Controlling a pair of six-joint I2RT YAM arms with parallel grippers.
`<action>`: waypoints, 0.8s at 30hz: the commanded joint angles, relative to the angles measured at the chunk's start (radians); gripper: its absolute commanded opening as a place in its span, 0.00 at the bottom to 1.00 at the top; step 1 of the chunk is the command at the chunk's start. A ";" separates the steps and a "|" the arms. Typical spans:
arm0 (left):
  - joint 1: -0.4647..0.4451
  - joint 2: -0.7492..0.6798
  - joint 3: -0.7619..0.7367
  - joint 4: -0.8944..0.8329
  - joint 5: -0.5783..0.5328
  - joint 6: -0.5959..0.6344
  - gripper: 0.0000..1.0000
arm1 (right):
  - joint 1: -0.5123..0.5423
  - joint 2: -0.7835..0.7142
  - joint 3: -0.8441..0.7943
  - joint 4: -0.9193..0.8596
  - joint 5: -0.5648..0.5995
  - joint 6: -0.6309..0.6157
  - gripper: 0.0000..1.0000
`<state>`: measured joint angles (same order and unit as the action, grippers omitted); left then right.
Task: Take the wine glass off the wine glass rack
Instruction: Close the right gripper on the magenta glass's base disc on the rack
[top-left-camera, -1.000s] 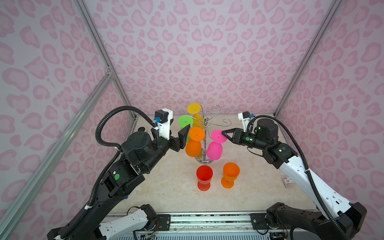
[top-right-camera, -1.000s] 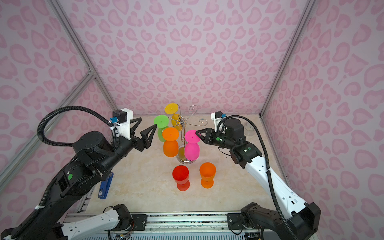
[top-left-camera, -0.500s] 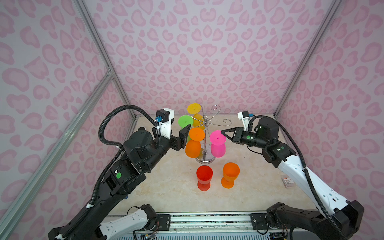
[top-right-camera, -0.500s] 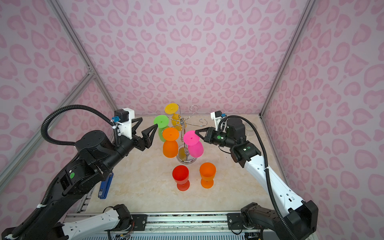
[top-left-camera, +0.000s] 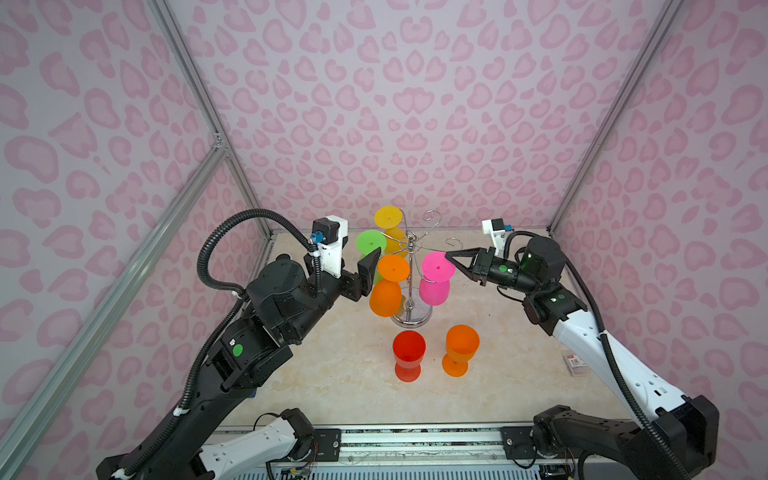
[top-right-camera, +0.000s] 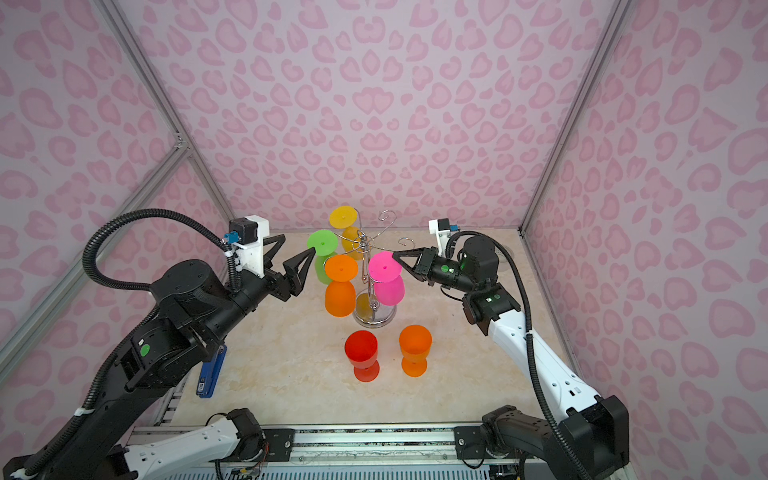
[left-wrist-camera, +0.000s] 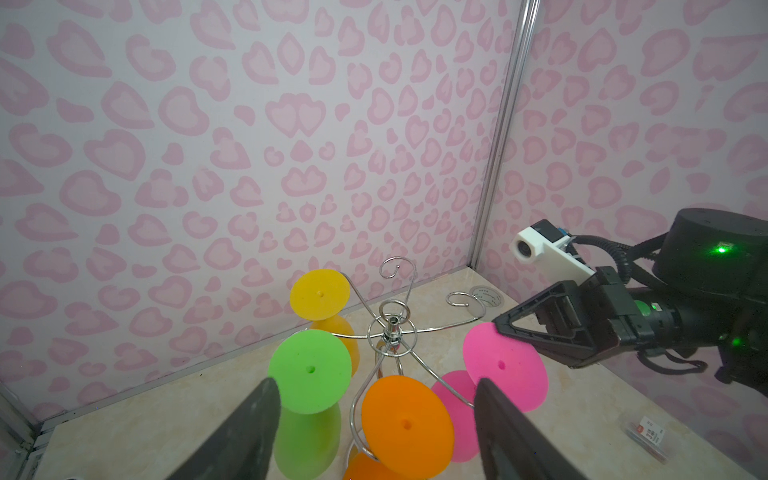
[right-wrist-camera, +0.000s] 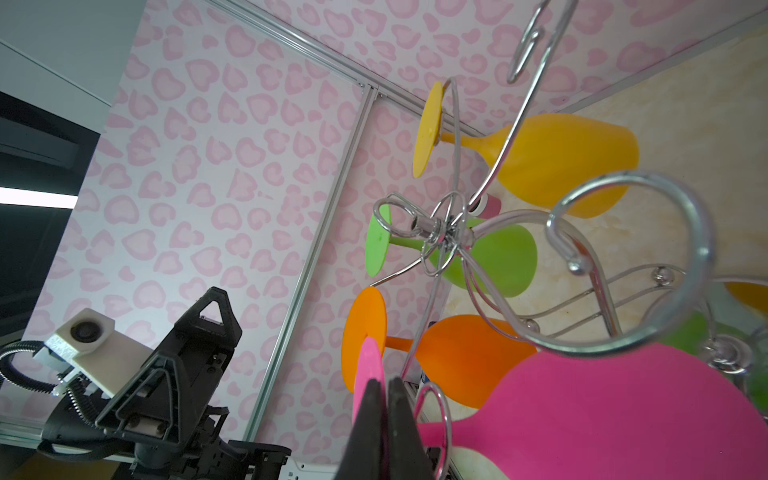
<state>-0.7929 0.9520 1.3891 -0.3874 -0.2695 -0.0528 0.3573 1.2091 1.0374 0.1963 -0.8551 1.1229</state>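
The chrome wine glass rack (top-left-camera: 410, 243) (top-right-camera: 363, 242) stands mid-table with yellow, green, orange and pink glasses hanging upside down from its arms. My right gripper (top-left-camera: 449, 256) (top-right-camera: 395, 253) (right-wrist-camera: 384, 384) is shut on the rim of the pink wine glass's (top-left-camera: 434, 286) (top-right-camera: 388, 287) flat foot. That glass's stem still sits in a wire arm's loop, as the right wrist view shows. My left gripper (top-right-camera: 299, 244) (left-wrist-camera: 374, 380) is open, higher than the feet of the green glass (left-wrist-camera: 309, 370) and the hanging orange glass (left-wrist-camera: 405, 424), touching neither.
A red glass (top-left-camera: 409, 353) and an orange glass (top-left-camera: 461, 349) stand upright in front of the rack. A blue object (top-right-camera: 210, 372) lies at the table's left edge, a small packet (top-left-camera: 575, 365) at the right, a tape roll (left-wrist-camera: 484, 296) near the back corner.
My right gripper has shut on the pink glass's foot, and the glass has swung from hanging straighter to tilted. My left arm has edged slightly toward the rack, still open.
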 joint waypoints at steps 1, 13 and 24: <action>0.003 0.001 -0.002 0.055 0.006 -0.011 0.75 | -0.001 -0.003 -0.006 0.086 -0.026 0.038 0.00; 0.010 0.003 -0.002 0.055 0.016 -0.016 0.75 | 0.008 -0.029 -0.006 0.008 -0.031 -0.010 0.00; 0.013 0.009 0.001 0.054 0.026 -0.016 0.74 | 0.049 -0.020 0.010 -0.041 -0.014 -0.055 0.00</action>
<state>-0.7818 0.9600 1.3888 -0.3874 -0.2516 -0.0593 0.3992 1.1835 1.0420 0.1574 -0.8719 1.0904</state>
